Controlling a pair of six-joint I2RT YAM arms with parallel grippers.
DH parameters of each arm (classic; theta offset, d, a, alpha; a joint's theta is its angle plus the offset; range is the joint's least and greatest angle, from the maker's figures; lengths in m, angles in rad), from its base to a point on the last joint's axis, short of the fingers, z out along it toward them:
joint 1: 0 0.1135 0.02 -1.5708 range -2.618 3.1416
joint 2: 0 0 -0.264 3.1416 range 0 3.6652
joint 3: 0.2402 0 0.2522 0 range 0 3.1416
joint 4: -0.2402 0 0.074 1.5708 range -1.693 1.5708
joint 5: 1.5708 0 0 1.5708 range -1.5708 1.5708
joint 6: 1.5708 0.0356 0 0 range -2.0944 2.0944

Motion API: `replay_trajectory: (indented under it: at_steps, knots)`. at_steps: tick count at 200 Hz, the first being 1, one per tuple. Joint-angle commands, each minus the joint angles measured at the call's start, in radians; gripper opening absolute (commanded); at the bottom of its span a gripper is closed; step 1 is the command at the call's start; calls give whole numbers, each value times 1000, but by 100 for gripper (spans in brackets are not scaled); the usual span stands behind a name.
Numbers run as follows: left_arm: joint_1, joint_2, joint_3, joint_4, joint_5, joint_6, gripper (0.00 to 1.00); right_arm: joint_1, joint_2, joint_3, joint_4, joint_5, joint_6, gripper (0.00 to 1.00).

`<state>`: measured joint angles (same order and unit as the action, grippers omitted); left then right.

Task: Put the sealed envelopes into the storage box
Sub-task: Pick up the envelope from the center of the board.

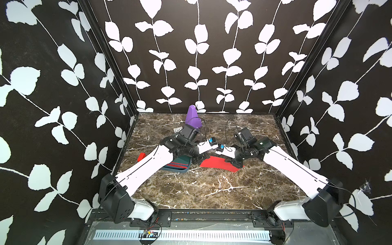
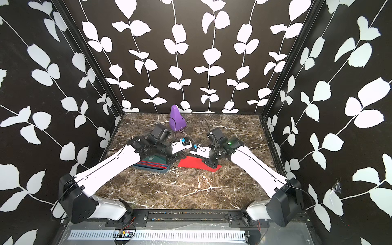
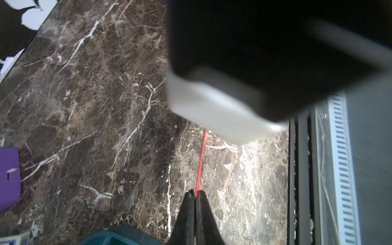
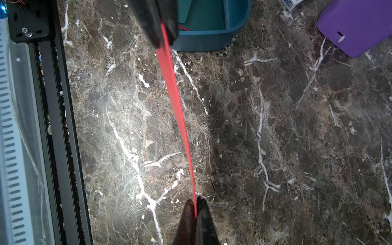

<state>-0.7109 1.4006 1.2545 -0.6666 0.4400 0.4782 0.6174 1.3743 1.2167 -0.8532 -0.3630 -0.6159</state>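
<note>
Right gripper [image 4: 196,200] clamped on one end of red envelope [image 4: 174,95]. Left gripper [image 3: 195,194] pinches opposite end, jaws nearly together. Envelope spans between both, edge-on, slightly bowed, above table, not yet over box.

Storage box [image 4: 212,38] sits just beside left gripper, on side away from right gripper. Stacked envelopes [image 1: 180,162] already inside, tilted.

Risks:
- Arms pulling apart could tear paper.
- Arms closing in could crease it.
- One-sided release likely lets free end droop and snag box rim.

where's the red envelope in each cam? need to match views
Top view: red envelope mid-table, next to the storage box.
Top view: same spot.
Left wrist: seen edge-on, a thin red line pinched in the left gripper.
Right wrist: a red strip pinched in the right gripper.
Shared landmark: the storage box, in all four.
</note>
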Motion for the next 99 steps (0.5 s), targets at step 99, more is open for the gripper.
replay_trajectory:
  at_steps: [99]
  knots:
    - [211,-92,14,78,-712,-527,59,36,102,233,24,162,142,0]
